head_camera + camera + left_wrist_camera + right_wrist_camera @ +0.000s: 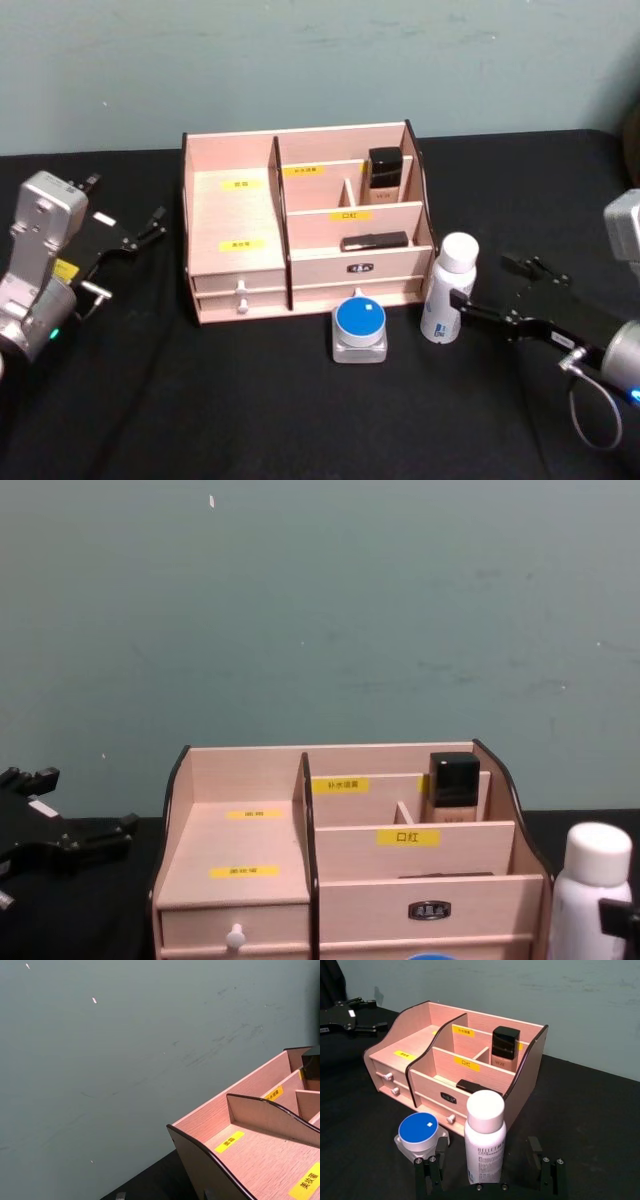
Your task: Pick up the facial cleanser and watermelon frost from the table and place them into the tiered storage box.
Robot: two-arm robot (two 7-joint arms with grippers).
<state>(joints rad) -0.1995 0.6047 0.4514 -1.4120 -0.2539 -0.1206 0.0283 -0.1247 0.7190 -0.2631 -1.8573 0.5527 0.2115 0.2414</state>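
Two grippers flank the storage box, which stands on the black table with its drawers facing the robot. Left of the box and apart from it, the left gripper hangs with its fingers spread wide, holding nothing. The left wrist view catches the box's left corner, cut off at the edge. The box steps up toward the back. The writing on its yellow labels is too small to read in the head view. A dark square-capped bottle stands upright in a back compartment on the box's right side, its lower half hidden by the divider in front. A flat black item lies crosswise in the tier below, and I cannot tell what it is.

Just in front of the box's right half sits the jar, blue lid up. In the chest view just a blue sliver of it shows at the bottom edge. Just off the box's front right corner stands the white bottle, upright, long axis vertical, cap on top. The chest view cuts off its base.

From the right of the box, the right gripper reaches in with its fingers set wide on either side of the bottle's lower body. The right wrist view shows a gap on both sides.
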